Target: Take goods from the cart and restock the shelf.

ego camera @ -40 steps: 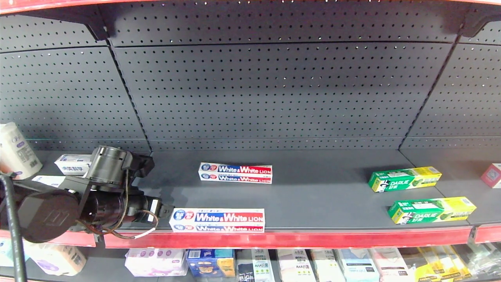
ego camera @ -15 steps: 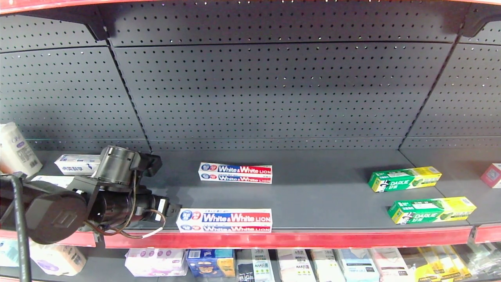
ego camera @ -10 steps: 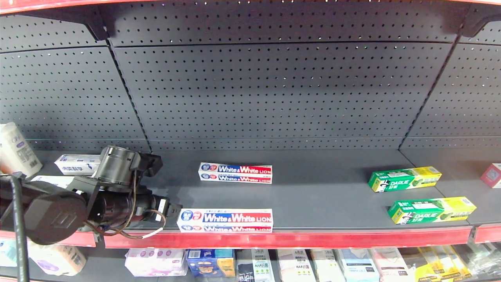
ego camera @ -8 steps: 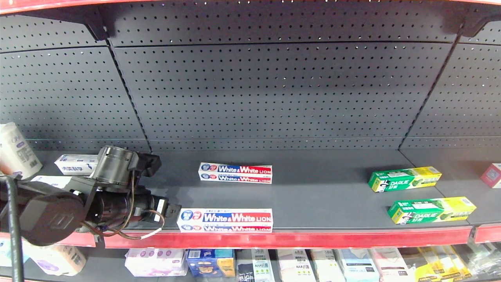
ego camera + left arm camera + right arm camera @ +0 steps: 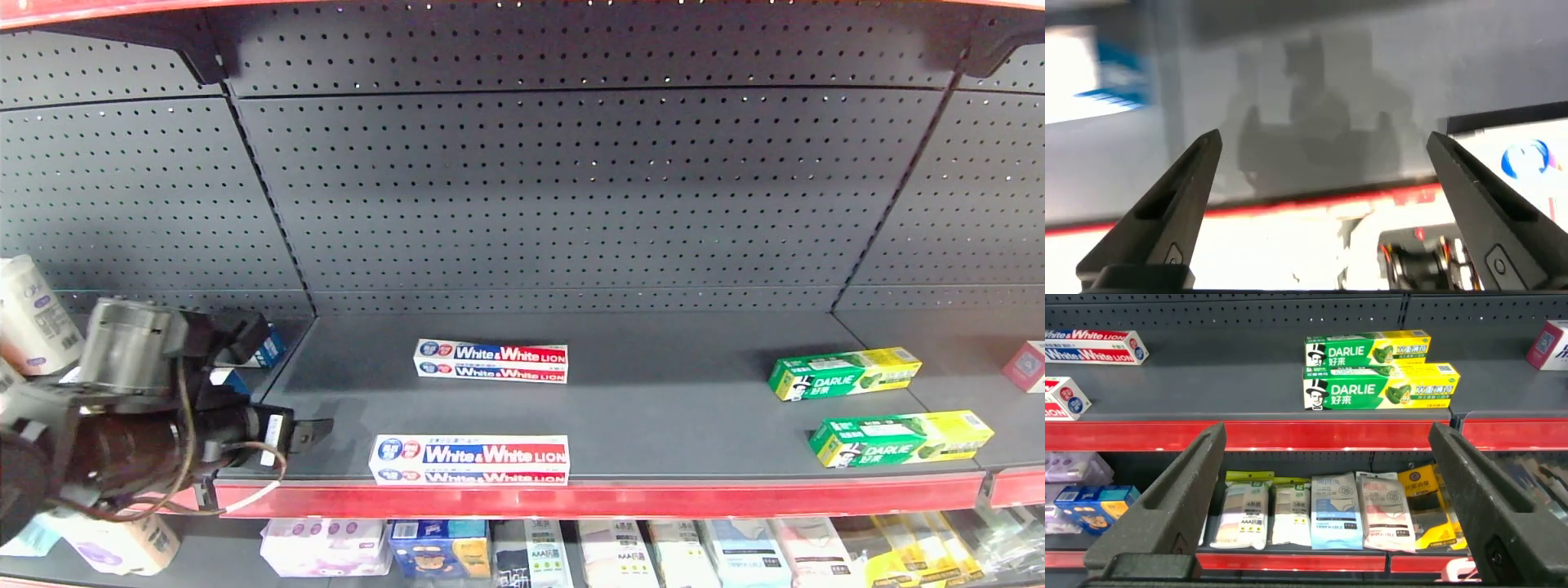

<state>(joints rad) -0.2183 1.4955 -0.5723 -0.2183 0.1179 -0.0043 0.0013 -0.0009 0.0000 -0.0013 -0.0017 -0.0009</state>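
Grey metal forms the shelf (image 5: 653, 408), which has a red strip (image 5: 596, 496) along its front. One white bottle (image 5: 33, 314) stands well to the left of the left gripper (image 5: 314, 428), past its wrist. The left gripper hangs at the shelf's front lip, its two fingers (image 5: 1184, 196) spread wide apart with nothing between them. Just to its right, close but not touching, lies the front white box (image 5: 469, 460), flat along the lip. The rear white box (image 5: 490, 360) lies deeper on the shelf and farther from the gripper, so there are two white toothpaste boxes to the gripper's right. Well to the right of them lie two green ones, the rear green box (image 5: 843, 372) and the front green box (image 5: 900, 438). One pink box (image 5: 1027, 365) sits farthest from the left gripper, at the right edge. The right gripper (image 5: 1328, 437) hangs in front of the shelf. Its fingers (image 5: 1184, 498) are also parted and empty, and the two green boxes lie ahead of it. A row of packets (image 5: 1323, 510) lies on the tier under the red strip.
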